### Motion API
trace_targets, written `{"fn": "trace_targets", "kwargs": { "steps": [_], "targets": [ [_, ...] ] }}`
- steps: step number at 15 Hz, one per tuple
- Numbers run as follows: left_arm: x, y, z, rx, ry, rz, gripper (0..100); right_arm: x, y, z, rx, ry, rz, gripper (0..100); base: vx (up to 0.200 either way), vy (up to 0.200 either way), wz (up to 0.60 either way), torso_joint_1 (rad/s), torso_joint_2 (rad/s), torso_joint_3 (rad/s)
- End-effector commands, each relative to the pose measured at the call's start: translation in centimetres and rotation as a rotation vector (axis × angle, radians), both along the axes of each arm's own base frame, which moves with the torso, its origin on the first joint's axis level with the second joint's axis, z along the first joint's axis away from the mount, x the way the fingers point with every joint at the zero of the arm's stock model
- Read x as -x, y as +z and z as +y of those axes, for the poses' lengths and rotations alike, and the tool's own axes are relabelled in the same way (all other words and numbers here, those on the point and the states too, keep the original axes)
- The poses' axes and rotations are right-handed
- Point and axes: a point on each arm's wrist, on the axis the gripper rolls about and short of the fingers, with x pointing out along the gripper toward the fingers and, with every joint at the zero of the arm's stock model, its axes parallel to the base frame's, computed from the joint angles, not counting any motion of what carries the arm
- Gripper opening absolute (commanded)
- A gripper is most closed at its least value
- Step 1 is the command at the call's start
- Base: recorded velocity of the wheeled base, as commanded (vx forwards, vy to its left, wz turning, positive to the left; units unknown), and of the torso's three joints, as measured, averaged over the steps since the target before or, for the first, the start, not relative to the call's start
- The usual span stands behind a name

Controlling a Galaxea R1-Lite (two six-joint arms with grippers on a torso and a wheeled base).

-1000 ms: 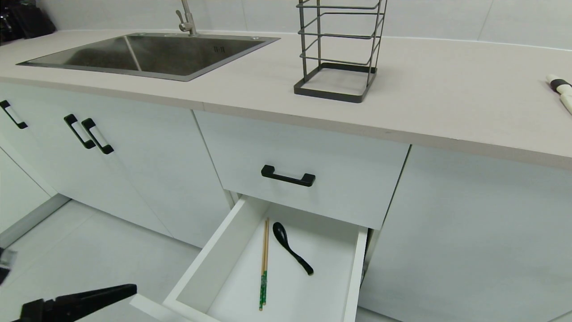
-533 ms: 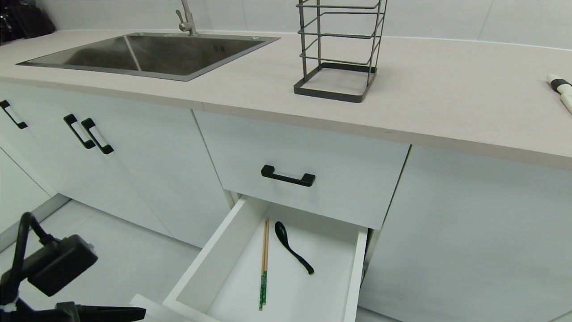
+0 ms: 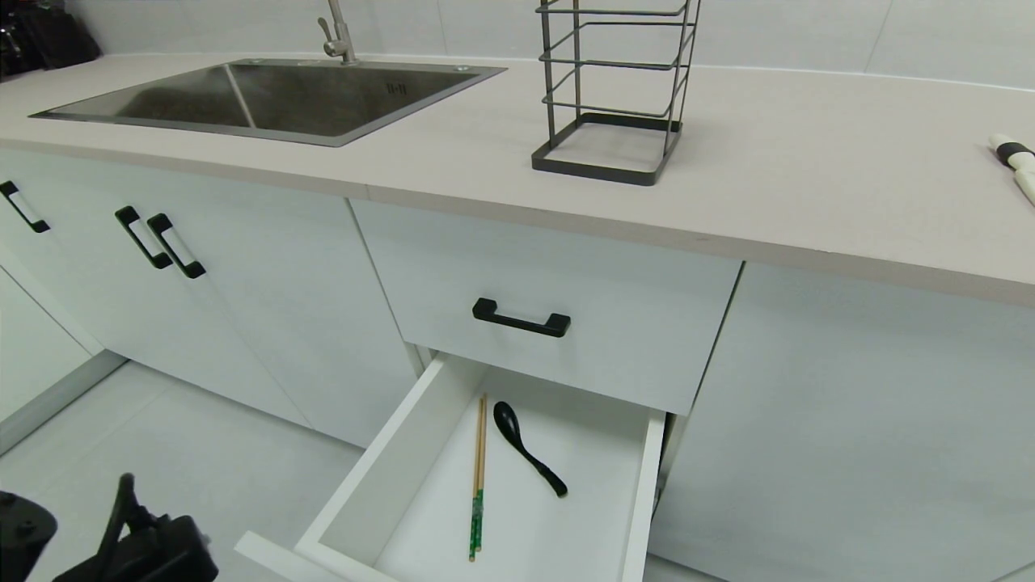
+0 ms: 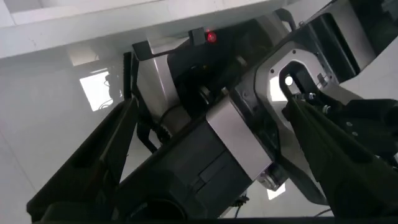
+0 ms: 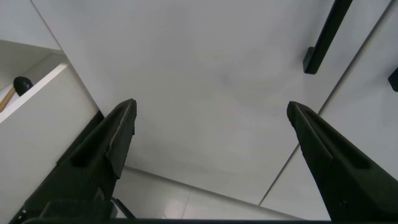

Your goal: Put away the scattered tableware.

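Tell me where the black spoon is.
In the head view, the black spoon lies inside the open lower drawer, just right of the chopsticks and not touching them.

Low in the near left corner, black jointed left arm [image 3: 149, 546], folded down. Black two-fingered left gripper [image 4: 211, 106] with tapered fingers [image 4: 93, 162] spread wide, nothing between them. Black two-fingered right gripper [image 5: 209, 106] likewise spread wide and empty.
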Motion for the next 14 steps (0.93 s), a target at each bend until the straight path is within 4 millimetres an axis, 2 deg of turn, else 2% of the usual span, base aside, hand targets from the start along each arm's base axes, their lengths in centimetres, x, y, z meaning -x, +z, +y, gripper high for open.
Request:
{"fn": "trace_targets", "kwargs": {
  "steps": [1, 5, 14],
  "targets": [
    [-0.7, -1.8, -0.4, -0.045, -0.014, 0.027, 100, 0.0, 0.0, 0.0, 0.000, 0.001, 0.003, 100, 0.000, 0.000, 0.00, 0.000, 0.00, 0.000],
    [-2.1, -3.8, -1.0, -0.145, -0.098, -0.006, 100, 0.0, 0.0, 0.0, 0.000, 0.002, 0.002, 100, 0.000, 0.000, 0.00, 0.000, 0.00, 0.000],
    [-4.1, -5.0, -1.6, -0.301, -0.015, -0.053, 100, 0.0, 0.0, 0.0, 0.000, 0.007, 0.002, 100, 0.000, 0.000, 0.00, 0.000, 0.00, 0.000]
  ]
}}
